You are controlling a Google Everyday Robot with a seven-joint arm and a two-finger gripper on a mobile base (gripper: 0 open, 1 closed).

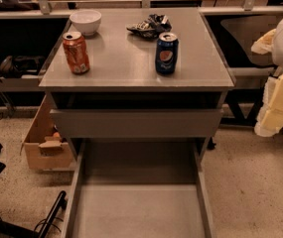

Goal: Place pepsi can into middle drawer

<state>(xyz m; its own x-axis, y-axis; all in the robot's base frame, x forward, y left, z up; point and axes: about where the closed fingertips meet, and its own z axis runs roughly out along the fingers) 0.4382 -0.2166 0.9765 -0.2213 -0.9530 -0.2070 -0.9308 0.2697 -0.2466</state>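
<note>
On the floor at the left sits a cardboard box (44,150); on the cabinet top (126,66) an orange-red can (76,52) stands near the left edge, a white bowl (86,21) just beyond it, a crumpled snack bag (150,26) farther right; the pepsi can (166,52) stands upright toward the right, long axis vertical, untouched; below and nearer, the middle drawer (138,207) lies pulled open; the gripper (276,103) hangs off the cabinet's right side, well apart from the can; open or closed, I cannot tell; the can lies to its left and slightly farther, so the reach probably goes leftward.
</note>
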